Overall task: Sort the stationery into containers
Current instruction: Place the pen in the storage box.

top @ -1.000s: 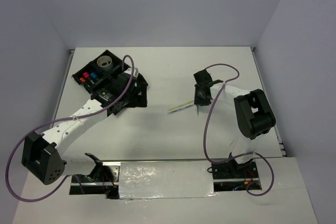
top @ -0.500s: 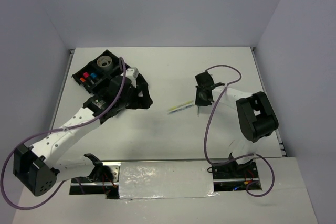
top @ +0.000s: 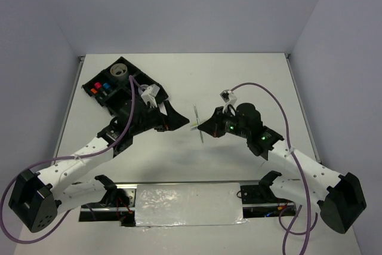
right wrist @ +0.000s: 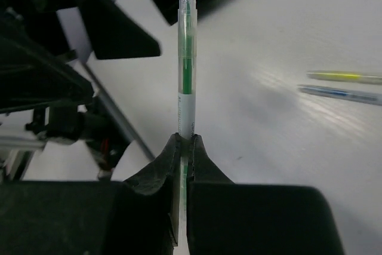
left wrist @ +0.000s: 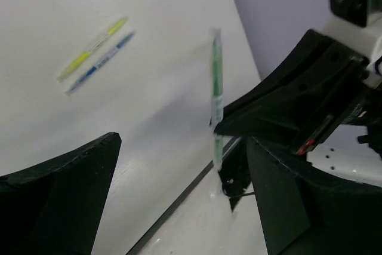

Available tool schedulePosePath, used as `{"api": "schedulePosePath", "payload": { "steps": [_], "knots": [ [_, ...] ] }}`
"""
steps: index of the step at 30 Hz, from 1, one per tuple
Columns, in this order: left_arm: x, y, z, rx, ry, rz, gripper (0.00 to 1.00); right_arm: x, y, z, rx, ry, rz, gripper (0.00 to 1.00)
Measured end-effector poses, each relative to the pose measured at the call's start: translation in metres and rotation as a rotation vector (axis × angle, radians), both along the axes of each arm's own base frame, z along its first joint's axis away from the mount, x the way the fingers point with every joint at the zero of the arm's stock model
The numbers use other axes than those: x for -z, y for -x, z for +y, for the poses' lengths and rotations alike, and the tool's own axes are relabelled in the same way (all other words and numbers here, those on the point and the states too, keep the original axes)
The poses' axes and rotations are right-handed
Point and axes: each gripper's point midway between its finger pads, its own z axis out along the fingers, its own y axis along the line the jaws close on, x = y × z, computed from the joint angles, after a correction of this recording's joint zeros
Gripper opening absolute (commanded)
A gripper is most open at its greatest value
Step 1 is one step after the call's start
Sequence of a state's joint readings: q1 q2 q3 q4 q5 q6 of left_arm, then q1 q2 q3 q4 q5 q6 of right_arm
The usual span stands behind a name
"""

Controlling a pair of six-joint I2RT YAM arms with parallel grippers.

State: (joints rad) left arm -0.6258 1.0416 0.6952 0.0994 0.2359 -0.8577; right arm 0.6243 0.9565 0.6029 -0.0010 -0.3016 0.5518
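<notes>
Left gripper (top: 173,120): jaws spread wide, holding nothing, pointed at the middle of the table (top: 250,82).
Right gripper (top: 206,126): clamped on a thin green-and-white pen (top: 198,122), which it holds off the table facing the left gripper.
Top view only: the black tray (top: 95,76) at far left. A greyish tape ring (top: 119,71) is in its far compartment and the highlighters (top: 101,87) are in the compartment to the left.
Left wrist view only: its own fingers (left wrist: 59,201) frame the pen (left wrist: 216,100), which stands upright between them but touches neither. The right gripper (left wrist: 227,126) pinches it low on the barrel.
Right wrist view only: the right gripper (right wrist: 185,141) has both pads pressed on the white lower barrel, and the pen (right wrist: 186,70) points its clear cap away.
Around: a yellow-green pen (right wrist: 343,77) lies on the table well right of the grip, with a bluish streak just beside it. The streak is a blue pen.
In the way: the left arm covers the near half of the tray, so those compartments cannot be read.
Change: a second ago the pen lay on the table under the right gripper and the left gripper was at the tray. Now the pen is lifted and both arms reach toward the centre.
</notes>
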Motion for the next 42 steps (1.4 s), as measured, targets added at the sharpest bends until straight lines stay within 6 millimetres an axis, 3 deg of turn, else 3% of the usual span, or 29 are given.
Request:
{"api": "schedulePosePath", "payload": {
  "steps": [5, 8, 13, 14, 16, 17, 19, 22, 23, 24, 25, 27, 29, 33, 34, 37, 39, 42],
  "knots": [
    [-0.018, 0.004, -0.011, 0.027, 0.109, -0.023, 0.98, -0.014, 0.027, 0.021, -0.150, -0.097, 0.007, 0.00],
    [-0.030, 0.008, -0.017, 0.047, 0.150, -0.044, 0.91, -0.023, 0.038, 0.028, -0.202, -0.135, 0.003, 0.00],
    [-0.033, 0.015, -0.026, 0.079, 0.156, -0.051, 0.76, -0.038, 0.050, 0.036, -0.258, -0.184, -0.020, 0.00],
    [-0.032, 0.016, -0.028, 0.086, 0.153, -0.048, 0.63, -0.040, 0.051, 0.037, -0.260, -0.190, -0.026, 0.00],
    [-0.031, 0.018, -0.032, 0.097, 0.146, -0.042, 0.47, -0.040, 0.051, 0.038, -0.260, -0.194, -0.022, 0.00],
    [-0.030, 0.019, -0.034, 0.104, 0.139, -0.039, 0.24, -0.040, 0.049, 0.039, -0.257, -0.194, -0.019, 0.00],
    [-0.031, 0.020, -0.037, 0.109, 0.132, -0.036, 0.00, -0.037, 0.045, 0.042, -0.244, -0.185, -0.006, 0.04],
    [-0.029, 0.015, -0.034, 0.083, 0.073, -0.032, 0.00, -0.034, 0.040, 0.046, -0.230, -0.176, 0.007, 0.51],
    [-0.029, 0.011, -0.031, 0.057, 0.044, -0.030, 0.00, -0.033, 0.038, 0.047, -0.221, -0.174, 0.012, 0.95],
    [-0.030, 0.006, -0.027, 0.033, 0.010, -0.037, 0.00, -0.032, 0.036, 0.046, -0.204, -0.168, 0.017, 1.00],
    [-0.026, -0.001, -0.017, -0.024, -0.054, -0.032, 0.00, -0.030, 0.032, 0.043, -0.178, -0.153, 0.007, 1.00],
    [-0.038, -0.020, -0.002, -0.137, -0.142, -0.049, 0.00, -0.025, 0.022, 0.033, -0.096, -0.114, -0.001, 1.00],
    [-0.046, -0.047, 0.028, -0.301, -0.275, -0.060, 0.00, -0.019, 0.013, 0.015, 0.013, -0.061, -0.005, 1.00],
    [-0.051, -0.111, 0.116, -0.649, -0.543, -0.049, 0.00, -0.015, -0.001, -0.028, 0.204, 0.032, -0.039, 1.00],
    [-0.046, -0.126, 0.144, -0.725, -0.623, -0.024, 0.00, -0.015, -0.002, -0.035, 0.230, 0.046, -0.049, 1.00],
    [-0.020, -0.160, 0.198, -0.820, -0.810, 0.059, 0.00, -0.016, 0.000, -0.048, 0.262, 0.076, -0.071, 1.00],
    [0.007, -0.175, 0.224, -0.818, -0.929, 0.122, 0.00, -0.016, 0.003, -0.053, 0.264, 0.092, -0.078, 1.00],
    [0.041, -0.182, 0.245, -0.768, -1.046, 0.191, 0.00, -0.015, 0.007, -0.059, 0.264, 0.114, -0.087, 1.00]
  ]
}}
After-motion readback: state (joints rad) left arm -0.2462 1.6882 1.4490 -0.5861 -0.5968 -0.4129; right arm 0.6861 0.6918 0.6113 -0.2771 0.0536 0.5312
